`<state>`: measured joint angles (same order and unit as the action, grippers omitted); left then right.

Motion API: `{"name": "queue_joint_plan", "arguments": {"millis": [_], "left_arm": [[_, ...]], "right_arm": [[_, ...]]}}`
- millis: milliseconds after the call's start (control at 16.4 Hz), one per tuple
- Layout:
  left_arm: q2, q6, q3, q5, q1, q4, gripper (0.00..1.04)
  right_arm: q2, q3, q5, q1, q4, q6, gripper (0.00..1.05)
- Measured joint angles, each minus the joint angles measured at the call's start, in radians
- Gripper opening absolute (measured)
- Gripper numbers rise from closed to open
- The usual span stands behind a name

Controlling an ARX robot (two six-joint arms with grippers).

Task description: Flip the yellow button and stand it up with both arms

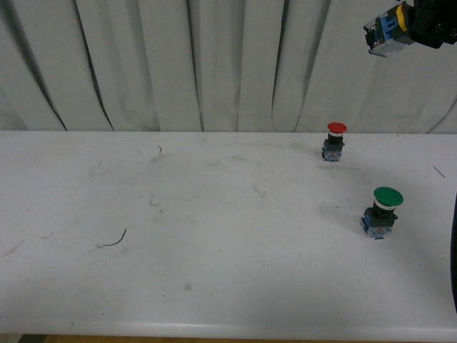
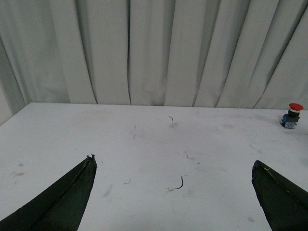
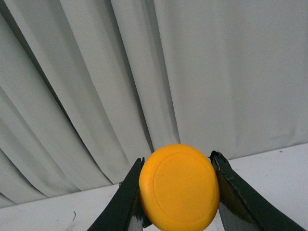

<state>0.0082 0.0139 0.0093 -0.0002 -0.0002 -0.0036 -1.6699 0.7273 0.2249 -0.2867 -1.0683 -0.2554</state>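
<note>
Right fingers pinch the yellow button between them, aloft; left fingers spread.

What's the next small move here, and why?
Probably bring the right claw down and inward toward the left claw. It grips the yellow button by its cap, high above the table, contact block jutting out free; the left claw hangs open and empty over the table, so a handover for the flip needs them closer.

front overlooks the table; left wrist shares its red button; right faces curtain.
</note>
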Motion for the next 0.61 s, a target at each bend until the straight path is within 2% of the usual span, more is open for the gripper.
{"name": "queue_joint_plan", "arguments": {"millis": [183, 428, 611], "left_arm": [[0.000, 0.000, 0.000, 0.000, 0.000, 0.000, 0.98], [0.000, 0.000, 0.000, 0.000, 0.000, 0.000, 0.98], [0.000, 0.000, 0.000, 0.000, 0.000, 0.000, 0.98]], "right_arm": [[-0.067, 0.052, 0.029, -0.006, 0.043, 0.097, 0.36], [-0.219, 0.228, 0.034, 0.069, 0.220, 0.118, 0.36], [-0.270, 0.297, 0.033, 0.092, 0.293, 0.117, 0.36]]}}
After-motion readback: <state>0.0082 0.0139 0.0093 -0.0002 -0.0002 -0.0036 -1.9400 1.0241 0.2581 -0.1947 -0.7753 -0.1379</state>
